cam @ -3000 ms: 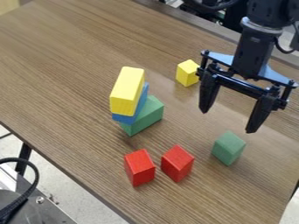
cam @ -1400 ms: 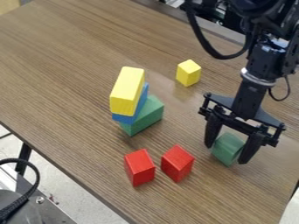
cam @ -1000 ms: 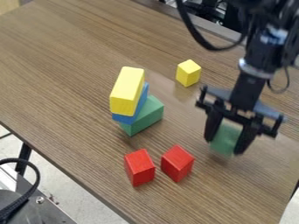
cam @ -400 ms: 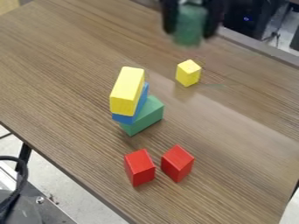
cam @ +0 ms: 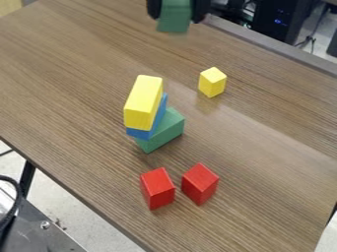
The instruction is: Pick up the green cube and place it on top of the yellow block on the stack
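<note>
Green and slightly tapered to the eye, the held block (cam: 174, 15) is pinched in the end effector (cam: 177, 20), one black finger against each side. It hangs off the table (cam: 266, 199), at the top of the view, where it overlaps the line of the table's far edge; how high it is cannot be told.

As for how far the work has got, three blocks stand in a stack around the table's middle, somewhat toward its near left edge. A green base (cam: 164, 134) lies on the table, a blue block (cam: 139, 133) rests on it, and a long yellow block (cam: 141, 101) tops the pile. The held block is off the table and not set down. Three others sit loose: a small yellow block (cam: 212, 82) on the far side of the stack, toward the far edge, and two red ones, the left red block (cam: 158, 189) and the right red block (cam: 199, 184), near each other toward the near left edge.

The held block looks close to upright, with its lower face pointing down toward the table; its upper part runs to the view's top edge, so its full length cannot be judged. In the stack, the long yellow block points toward the far edge, leaning a little rightward in the view, while the green base runs more diagonally beneath.
</note>
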You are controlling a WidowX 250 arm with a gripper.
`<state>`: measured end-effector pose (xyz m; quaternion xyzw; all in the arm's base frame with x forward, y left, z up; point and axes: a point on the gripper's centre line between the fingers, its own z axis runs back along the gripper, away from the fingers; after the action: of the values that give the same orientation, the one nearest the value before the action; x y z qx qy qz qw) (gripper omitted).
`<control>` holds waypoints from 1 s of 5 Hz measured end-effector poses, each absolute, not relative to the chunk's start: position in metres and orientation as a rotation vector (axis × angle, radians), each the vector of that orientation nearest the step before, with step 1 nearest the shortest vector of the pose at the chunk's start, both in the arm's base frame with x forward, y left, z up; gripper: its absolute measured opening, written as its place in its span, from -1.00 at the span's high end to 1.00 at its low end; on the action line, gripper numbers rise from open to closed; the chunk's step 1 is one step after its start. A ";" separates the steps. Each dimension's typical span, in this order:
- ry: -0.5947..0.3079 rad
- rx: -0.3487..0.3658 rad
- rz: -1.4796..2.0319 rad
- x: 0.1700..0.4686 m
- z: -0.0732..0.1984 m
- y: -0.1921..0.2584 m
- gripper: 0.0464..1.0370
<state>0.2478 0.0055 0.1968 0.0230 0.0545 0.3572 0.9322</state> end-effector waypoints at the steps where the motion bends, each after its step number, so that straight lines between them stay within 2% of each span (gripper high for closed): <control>1: 0.161 0.035 0.759 0.247 0.190 0.010 -0.03; 4: 0.343 -0.036 0.825 0.239 0.163 0.022 -0.03; 5: 0.369 -0.068 0.815 0.237 0.157 0.021 -0.03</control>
<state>0.2375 0.0208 0.1574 -0.0328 0.1786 0.3940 0.9010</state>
